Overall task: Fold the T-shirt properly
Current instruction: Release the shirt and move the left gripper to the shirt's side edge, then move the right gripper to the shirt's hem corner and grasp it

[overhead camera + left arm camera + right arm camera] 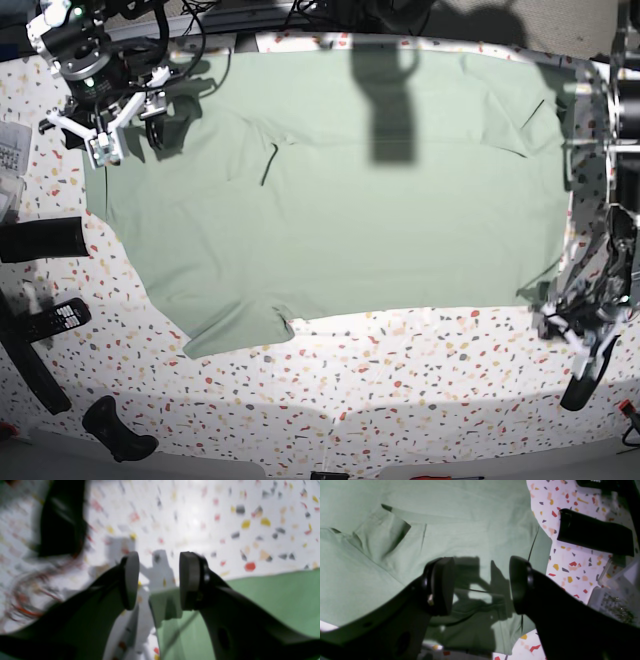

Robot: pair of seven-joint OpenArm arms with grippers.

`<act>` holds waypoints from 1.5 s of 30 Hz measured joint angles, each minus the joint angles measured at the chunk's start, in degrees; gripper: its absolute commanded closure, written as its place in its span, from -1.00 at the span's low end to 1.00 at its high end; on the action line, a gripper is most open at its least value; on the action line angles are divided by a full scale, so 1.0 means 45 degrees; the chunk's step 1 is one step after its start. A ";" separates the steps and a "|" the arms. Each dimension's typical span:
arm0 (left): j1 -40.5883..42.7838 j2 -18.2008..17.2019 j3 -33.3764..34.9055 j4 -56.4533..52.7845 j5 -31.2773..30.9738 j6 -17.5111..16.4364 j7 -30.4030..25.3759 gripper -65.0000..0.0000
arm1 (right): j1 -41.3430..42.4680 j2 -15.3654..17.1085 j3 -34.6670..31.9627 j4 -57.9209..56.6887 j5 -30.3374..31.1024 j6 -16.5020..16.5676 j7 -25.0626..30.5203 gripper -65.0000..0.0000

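While its pads stand apart with nothing between them, the left end effector (159, 580) hangs over the speckled surface (200, 517), tilted downward at a corner of the T-shirt (270, 600), whose green edge lies just beneath and beside it. The right end effector (481, 585) also has its pads spread wide and empty, angled down above the T-shirt's rumpled sleeve and collar region, the fabric spreading flat beyond it across the surface.
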 measured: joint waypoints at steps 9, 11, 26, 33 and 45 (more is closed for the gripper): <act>0.0005 -0.0559 -0.0010 -0.3682 -0.1350 -0.1710 -0.2905 0.26 | -0.0010 -0.0005 0.0005 0.0000 0.0005 0.0000 -0.0296 -0.01; 0.0005 -0.0622 -0.0010 -0.3682 -0.1365 -0.2215 -0.2914 0.26 | 0.0005 -0.0005 0.0005 0.0000 0.0010 0.0000 -0.0291 -0.01; 0.0466 0.0005 -0.0039 -0.3623 -0.1515 -0.2268 -0.3303 0.41 | 0.0024 -0.0005 0.0005 0.0000 0.0010 0.0000 -0.0291 -0.01; 0.0471 0.0005 -0.0039 -0.3623 -0.1515 -0.2268 -0.3317 0.42 | 0.0257 -0.0005 0.0005 0.0000 0.0986 0.0000 -0.0097 -0.01; 0.0505 0.0019 -0.0034 -0.3623 -0.2574 -0.3497 -0.3337 0.43 | 0.3395 -0.0010 0.0010 0.0000 0.2322 -0.0389 -0.0316 -0.01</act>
